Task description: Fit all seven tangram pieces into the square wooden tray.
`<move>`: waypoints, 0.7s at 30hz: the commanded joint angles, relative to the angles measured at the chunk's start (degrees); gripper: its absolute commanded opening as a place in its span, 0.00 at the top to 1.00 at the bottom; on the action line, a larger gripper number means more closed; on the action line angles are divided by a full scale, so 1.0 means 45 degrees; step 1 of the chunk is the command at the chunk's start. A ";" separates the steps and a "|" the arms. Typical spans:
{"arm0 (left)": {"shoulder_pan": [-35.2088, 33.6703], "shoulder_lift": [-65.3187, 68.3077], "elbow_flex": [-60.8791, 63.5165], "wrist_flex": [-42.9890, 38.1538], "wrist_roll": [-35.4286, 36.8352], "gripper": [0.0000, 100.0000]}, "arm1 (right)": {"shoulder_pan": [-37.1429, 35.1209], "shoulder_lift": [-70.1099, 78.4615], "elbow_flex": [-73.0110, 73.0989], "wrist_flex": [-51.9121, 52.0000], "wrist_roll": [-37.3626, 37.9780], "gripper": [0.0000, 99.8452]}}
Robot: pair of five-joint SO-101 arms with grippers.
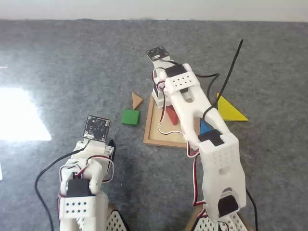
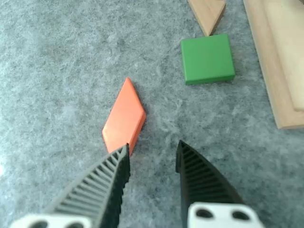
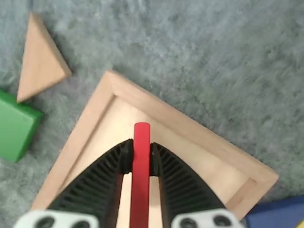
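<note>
Grey worktop [image 1: 72, 62] first: my left tool [image 2: 152, 148], jaws apart, hangs just short of the orange parallelogram [image 2: 124, 118]; rightward, my right tool [image 3: 141, 148] clamps the red piece [image 3: 141, 135] on edge over the tray [image 3: 190, 128]. Placing is in hand, I judge; next, lay it flat against a corner.

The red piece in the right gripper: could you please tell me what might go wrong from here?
The right gripper pinches the red piece on edge over the tray; released like this, it may topple against the rim instead of lying flat. The left gripper, open, sits close to the orange piece and could nudge it.
</note>
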 commanded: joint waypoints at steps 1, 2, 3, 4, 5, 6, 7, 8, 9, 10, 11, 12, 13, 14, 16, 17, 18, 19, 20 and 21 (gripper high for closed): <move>-0.0078 -0.0215 -0.0107 0.0000 -0.0156 0.85 | -0.0186 -0.0225 -0.0762 0.0049 -0.0059 0.99; -0.0078 -0.0215 -0.0107 0.0000 -0.0156 0.85 | -0.0205 -0.0205 -0.0762 0.0088 0.0059 0.99; -0.0078 -0.0215 -0.0107 0.0000 -0.0156 0.85 | -0.0205 -0.0186 -0.0762 0.0127 0.0137 0.99; -0.0078 -0.0215 -0.0107 0.0000 -0.0156 0.85 | -0.0225 -0.0186 -0.0762 0.0147 0.0156 0.98; -0.0078 -0.0215 -0.0107 0.0000 -0.0156 0.85 | -0.0244 -0.0205 -0.0762 0.0166 0.0137 0.97; -0.0078 -0.0215 -0.0107 0.0000 -0.0156 0.85 | -0.0264 -0.0244 -0.0762 0.0186 0.0117 0.95; -0.0078 -0.0215 -0.0107 0.0000 -0.0156 0.85 | -0.0322 -0.0283 -0.0762 0.0244 0.0117 0.92; -0.0078 -0.0215 -0.0107 0.0000 -0.0156 0.85 | -0.0400 -0.0303 -0.0762 0.0322 0.0156 0.89; -0.0078 -0.0215 -0.0107 0.0000 -0.0156 0.85 | -0.0479 -0.0303 -0.0762 0.0342 0.0156 0.87; -0.0078 -0.0215 -0.0107 0.0000 -0.0156 0.85 | -0.0518 -0.0264 -0.0762 0.0361 0.0156 0.85; -0.0078 -0.0215 -0.0107 0.0000 -0.0156 0.85 | -0.0537 -0.0264 -0.0762 0.0420 0.0156 0.85; -0.0078 -0.0215 -0.0107 0.0000 -0.0156 0.85 | -0.0518 -0.0283 -0.0762 0.0440 0.0176 0.85; -0.0078 -0.0215 -0.0107 0.0000 -0.0156 0.85 | -0.0459 -0.0303 -0.0762 0.0440 0.0176 0.86; -0.0078 -0.0215 -0.0107 0.0000 -0.0156 0.85 | -0.0420 -0.0342 -0.0762 0.0440 0.0176 0.87; -0.0078 -0.0215 -0.0107 0.0000 -0.0156 0.85 | -0.0322 -0.0596 -0.0762 0.0596 0.0176 0.87; -0.0078 -0.0215 -0.0107 0.0000 -0.0156 0.85 | -0.0283 -0.0791 -0.0762 0.0733 0.0176 0.87; -0.0078 -0.0215 -0.0107 0.0000 -0.0156 0.85 | -0.0264 -0.1006 -0.0762 0.0850 0.0176 0.87; -0.0078 -0.0215 -0.0107 0.0000 -0.0156 0.85 | -0.0264 -0.1319 -0.0762 0.1065 0.0176 0.87; -0.0078 -0.0215 -0.0107 0.0000 -0.0156 0.85 | -0.0264 -0.1612 -0.0762 0.1299 0.0156 0.87; -0.0078 -0.0215 -0.0107 0.0000 -0.0156 0.85 | -0.0283 -0.1944 -0.0762 0.1592 0.0156 0.87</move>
